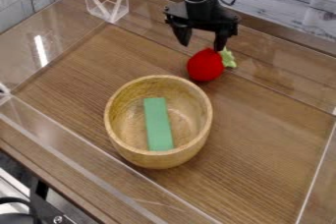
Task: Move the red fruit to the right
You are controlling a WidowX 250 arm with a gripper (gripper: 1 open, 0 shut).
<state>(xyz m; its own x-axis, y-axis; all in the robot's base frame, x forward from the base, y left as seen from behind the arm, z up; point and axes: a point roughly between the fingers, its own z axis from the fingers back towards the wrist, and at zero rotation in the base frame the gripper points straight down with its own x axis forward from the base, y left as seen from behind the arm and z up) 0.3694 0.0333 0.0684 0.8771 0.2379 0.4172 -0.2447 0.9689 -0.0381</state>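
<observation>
The red fruit (203,66), small, round and bright red with a green leafy stem on its right side, lies on the wooden table just beyond the rim of the wooden bowl (125,100). Straight above it hangs my black gripper (201,37), open, with its fingers spread and nothing between them. There is a small gap between the fingertips and the top of the fruit.
A flat green block (157,123) lies inside the bowl. Clear acrylic walls (39,46) ring the table, with a clear bracket (105,5) at the back left. Bare wood lies to the right of the fruit.
</observation>
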